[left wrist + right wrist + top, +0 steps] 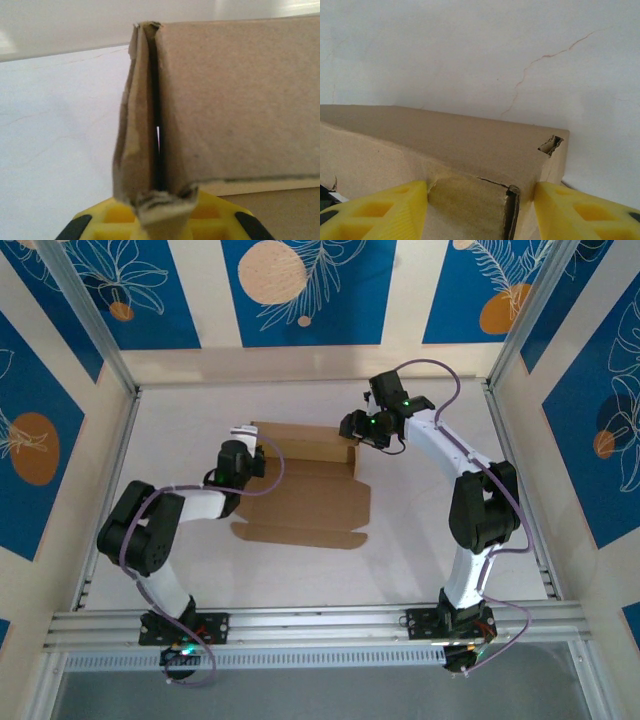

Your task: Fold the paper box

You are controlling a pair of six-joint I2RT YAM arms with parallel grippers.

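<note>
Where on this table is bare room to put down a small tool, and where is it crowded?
Free: the near strip of table between the paper box and the front rail, and the far strip behind the box. Crowded: the box's far wall, with the left gripper and right gripper at its ends.

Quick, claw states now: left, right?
Left claw: closed, pinching a box flap.
Right claw: set around the box's wall end, apparently gripping it.
</note>
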